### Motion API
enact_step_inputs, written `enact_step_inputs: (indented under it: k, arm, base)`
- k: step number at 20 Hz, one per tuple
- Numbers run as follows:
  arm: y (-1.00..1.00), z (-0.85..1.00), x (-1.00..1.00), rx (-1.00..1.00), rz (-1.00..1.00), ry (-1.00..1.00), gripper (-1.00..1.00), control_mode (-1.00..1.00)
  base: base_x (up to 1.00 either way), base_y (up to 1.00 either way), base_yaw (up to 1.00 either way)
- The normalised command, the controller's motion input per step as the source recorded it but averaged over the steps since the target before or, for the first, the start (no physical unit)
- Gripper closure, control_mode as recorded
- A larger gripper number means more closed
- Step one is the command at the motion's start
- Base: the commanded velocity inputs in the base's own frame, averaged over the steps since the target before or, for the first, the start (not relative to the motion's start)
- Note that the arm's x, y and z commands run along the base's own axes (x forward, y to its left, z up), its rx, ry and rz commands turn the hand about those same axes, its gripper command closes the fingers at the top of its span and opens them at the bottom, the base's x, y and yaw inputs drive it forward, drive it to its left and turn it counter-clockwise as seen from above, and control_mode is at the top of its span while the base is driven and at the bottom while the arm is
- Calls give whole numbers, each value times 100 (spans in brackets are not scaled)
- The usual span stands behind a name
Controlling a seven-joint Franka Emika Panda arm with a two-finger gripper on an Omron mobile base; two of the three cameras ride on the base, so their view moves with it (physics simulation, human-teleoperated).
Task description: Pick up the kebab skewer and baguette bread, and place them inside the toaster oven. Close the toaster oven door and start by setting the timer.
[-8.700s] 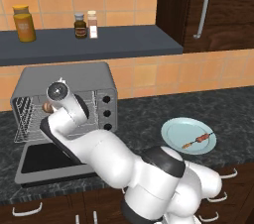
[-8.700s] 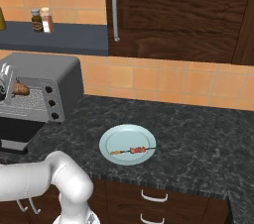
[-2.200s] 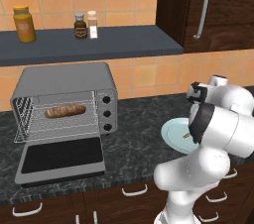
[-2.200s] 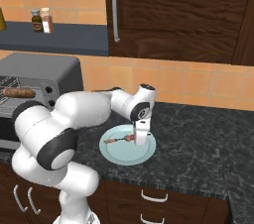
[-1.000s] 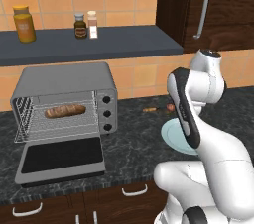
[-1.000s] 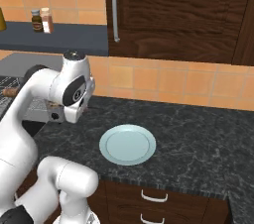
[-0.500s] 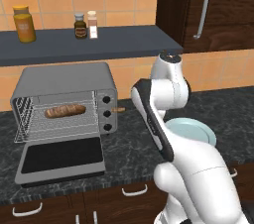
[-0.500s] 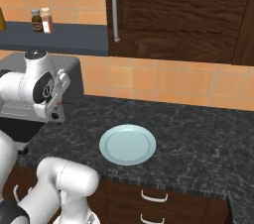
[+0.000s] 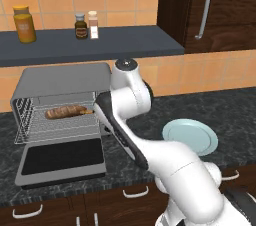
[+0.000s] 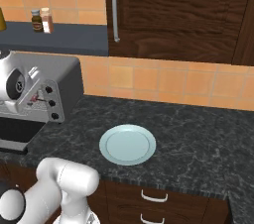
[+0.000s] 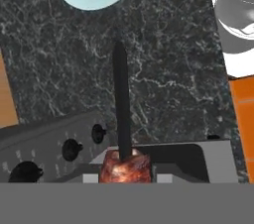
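Hand is closed on the kebab skewer, gripping it at the red-brown meat chunk, with the dark stick pointing toward 12 o'clock in the hand view over the black speckled counter. Toward 10 o'clock from the meat sit the toaster oven's black knobs. In the left base view the arm reaches to the right front corner of the toaster oven, with the skewer's tip just beside the baguette bread, which lies on the wire rack inside. The toaster oven door hangs open and flat at 6 o'clock from the rack. An empty pale blue plate rests on the counter at 3 o'clock from the oven, well apart.
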Motion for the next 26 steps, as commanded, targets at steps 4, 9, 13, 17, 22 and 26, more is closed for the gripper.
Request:
enact_step_inputs:
  k: [4, 9, 13, 17, 22, 26]
  arm:
    - [100, 0, 34, -3, -7, 0, 100, -100]
    - [98, 0, 54, -2, -5, 0, 100, -100]
    - [87, -13, 53, -2, -4, 3, 100, -100]
    - [73, -23, 37, 0, -2, 9, 100, -100]
    - [63, -37, 32, 0, -2, 6, 100, -100]
    - [48, -36, 10, 0, -5, 2, 100, -100]
  base:
    - [0, 0, 0]
    - [0, 0, 0]
    - [0, 0, 0]
    - [0, 0, 0]
    - [0, 0, 0]
    - [0, 0, 0]
